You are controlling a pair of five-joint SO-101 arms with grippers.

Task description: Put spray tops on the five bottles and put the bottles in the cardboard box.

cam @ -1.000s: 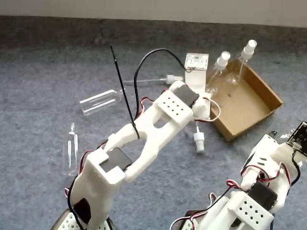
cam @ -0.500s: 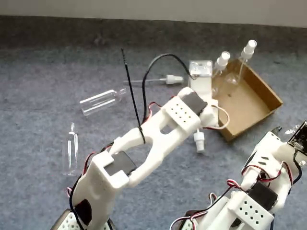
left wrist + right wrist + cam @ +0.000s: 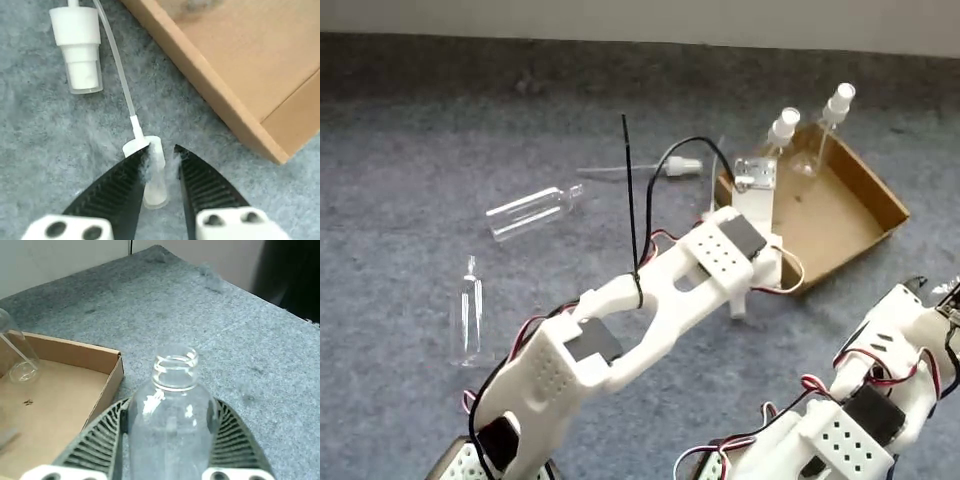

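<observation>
Grey table (image 3: 410, 120) — bottles (image 3: 530, 212), spray tops (image 3: 682, 166), box (image 3: 872, 182)

Looks like a robotics lab bench or a hobby test rig. Cues: grey felt-like mat (image 3: 410, 330) covering the whole table, white 3D-printed plastic left arm (image 3: 655, 300) and right arm (image 3: 840, 435) with exposed red-black-white servo wiring (image 3: 817, 383), plain pale wall (image 3: 620, 15) behind.

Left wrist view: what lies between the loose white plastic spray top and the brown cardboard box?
The left wrist view shows the thin clear dip tube of the white spray top straddled by the left gripper.
</observation>
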